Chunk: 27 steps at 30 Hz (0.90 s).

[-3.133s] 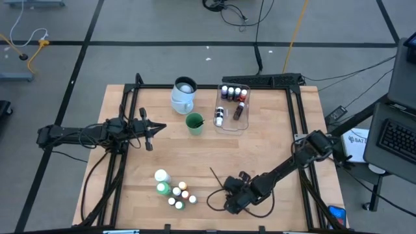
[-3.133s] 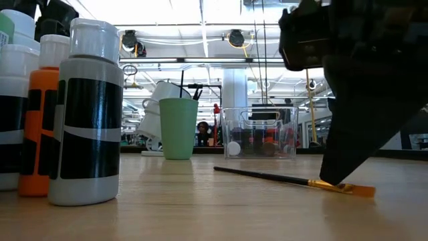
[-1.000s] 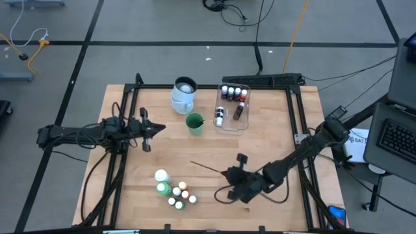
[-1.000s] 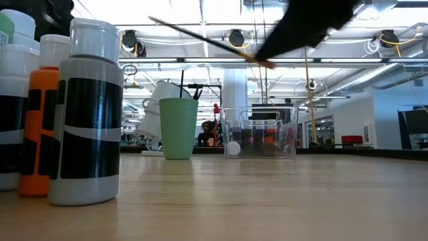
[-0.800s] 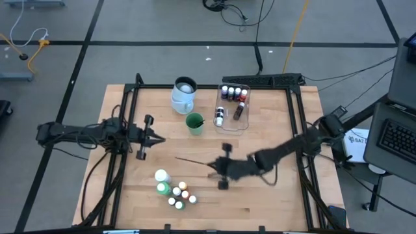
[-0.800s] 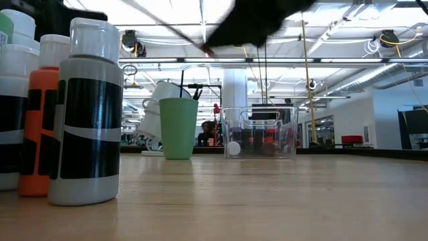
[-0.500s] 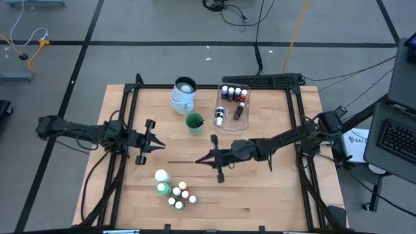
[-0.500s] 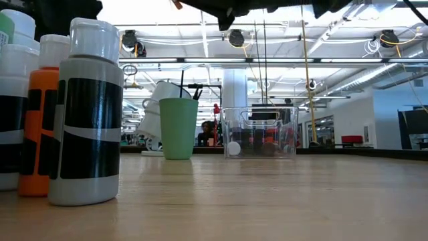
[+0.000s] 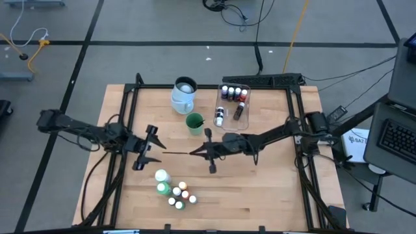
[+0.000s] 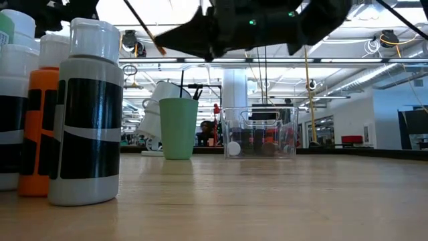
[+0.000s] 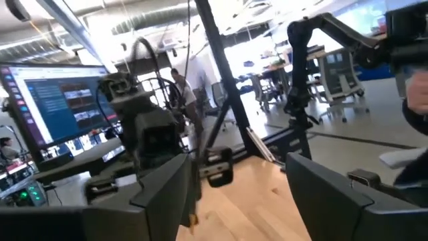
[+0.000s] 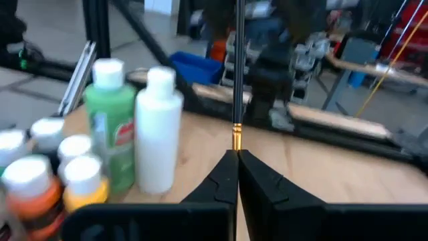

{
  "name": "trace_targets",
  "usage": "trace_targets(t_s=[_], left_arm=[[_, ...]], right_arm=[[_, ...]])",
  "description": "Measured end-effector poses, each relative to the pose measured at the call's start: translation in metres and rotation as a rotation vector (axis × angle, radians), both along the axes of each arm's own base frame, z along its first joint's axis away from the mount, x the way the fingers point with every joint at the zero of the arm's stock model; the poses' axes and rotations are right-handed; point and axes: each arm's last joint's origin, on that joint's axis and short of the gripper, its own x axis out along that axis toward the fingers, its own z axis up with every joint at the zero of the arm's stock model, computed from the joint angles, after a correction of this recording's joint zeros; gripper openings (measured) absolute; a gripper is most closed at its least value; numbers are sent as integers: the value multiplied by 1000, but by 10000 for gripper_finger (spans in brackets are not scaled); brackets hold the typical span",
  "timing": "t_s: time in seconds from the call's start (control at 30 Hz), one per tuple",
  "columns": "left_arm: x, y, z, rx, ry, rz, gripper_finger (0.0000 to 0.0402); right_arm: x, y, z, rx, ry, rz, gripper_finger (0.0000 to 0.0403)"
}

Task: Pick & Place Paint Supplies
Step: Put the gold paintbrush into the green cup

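Clear tub holds about 6 bottles; green cup a brush.

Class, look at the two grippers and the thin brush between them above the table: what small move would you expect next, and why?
Probably the left gripper closes on the brush. The right gripper is shut on the brush's bristle end, holding it level above the table with the handle pointing into the left gripper's open fingers, so this looks like a handover.

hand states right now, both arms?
Left hand: open, holding nothing, facing the brush's free end.
Right hand: shut on the paintbrush, held above the table.
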Motion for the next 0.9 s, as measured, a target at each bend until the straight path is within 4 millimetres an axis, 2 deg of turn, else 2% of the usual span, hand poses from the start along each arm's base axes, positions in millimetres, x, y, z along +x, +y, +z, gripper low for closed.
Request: trace_targets(t_s=[0.2, 0.47, 0.6, 0.9], left_arm=[[5, 0, 0, -9, -15, 22, 259], [9, -1, 3, -57, -52, 13, 255], [10, -1, 3, -58, -55, 14, 224], [10, -1, 3, -46, -62, 17, 126]], right_arm=[[10, -4, -6, -34, 3, -4, 0], [11, -4, -5, -48, 15, -20, 0], [11, -4, -4, -49, 9, -30, 0], [11, -4, -6, -49, 21, -34, 0]])
